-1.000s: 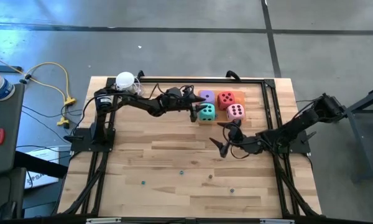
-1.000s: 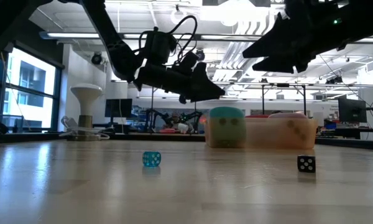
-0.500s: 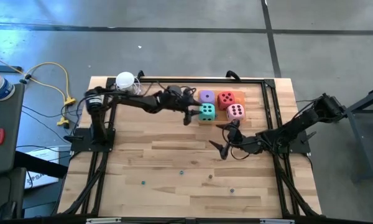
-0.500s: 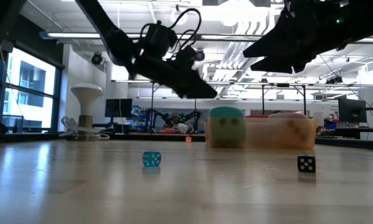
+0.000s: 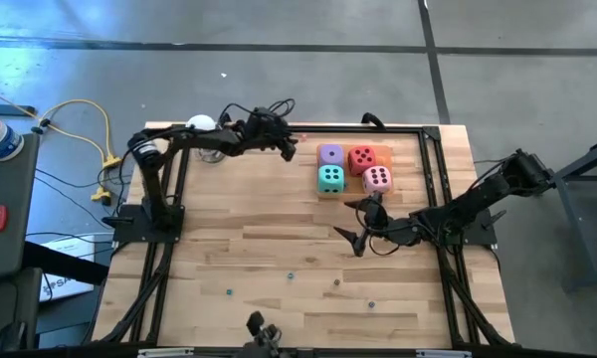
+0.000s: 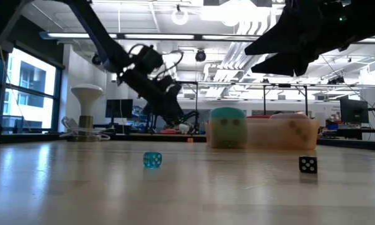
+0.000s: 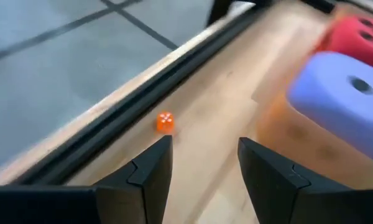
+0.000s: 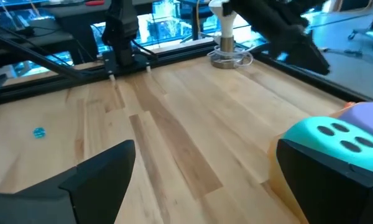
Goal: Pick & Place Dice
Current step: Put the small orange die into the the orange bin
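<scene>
The four dice sit together in a block at the far side of the bench [image 5: 279, 249]: purple die [image 5: 330, 154], red die [image 5: 362, 158], teal die [image 5: 330, 178] and pink die [image 5: 376, 179]. The left hand [image 5: 291, 146] hovers just beside the purple die, fingers narrowly apart and empty. The right hand [image 5: 361, 221] waits near the pink die, wide and empty.

Because some of the dice nearly touch each other, I judge a finger can hardly enter between them, so a grasp may push the neighbours away. The small orange die [image 7: 165, 121] near the purple die could also be knocked.

Tiny orange die [image 7: 165, 121] beside black rail [image 7: 130, 93]
</scene>
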Robot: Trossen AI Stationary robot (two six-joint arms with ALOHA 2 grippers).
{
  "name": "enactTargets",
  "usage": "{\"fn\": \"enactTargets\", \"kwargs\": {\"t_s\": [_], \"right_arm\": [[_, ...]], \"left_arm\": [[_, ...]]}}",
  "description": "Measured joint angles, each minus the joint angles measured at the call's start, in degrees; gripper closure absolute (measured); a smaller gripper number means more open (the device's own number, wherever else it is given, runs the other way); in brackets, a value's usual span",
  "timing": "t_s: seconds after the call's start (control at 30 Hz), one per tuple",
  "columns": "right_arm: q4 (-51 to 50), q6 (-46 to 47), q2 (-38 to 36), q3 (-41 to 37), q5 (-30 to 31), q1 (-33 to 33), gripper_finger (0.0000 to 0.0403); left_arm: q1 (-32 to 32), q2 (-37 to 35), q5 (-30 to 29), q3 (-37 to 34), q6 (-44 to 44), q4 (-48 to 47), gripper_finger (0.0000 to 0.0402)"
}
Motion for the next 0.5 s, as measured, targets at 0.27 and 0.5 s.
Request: {"fn": "enactTargets", "kwargs": {"t_s": [0.27,0.5], "right_arm": [[-0.36,0.42,0.0,0.0,-0.16,0.0,0.002],[-1.56,0.47,0.02,0.0,-0.19,0.0,0.002]], "left_arm": [[0.75,4.58,-0.48,0.78,-4.07,6.86,0.0207],[0.12,4.88,-3.43,2.16,-8.81,6.65,0.0106]]}}
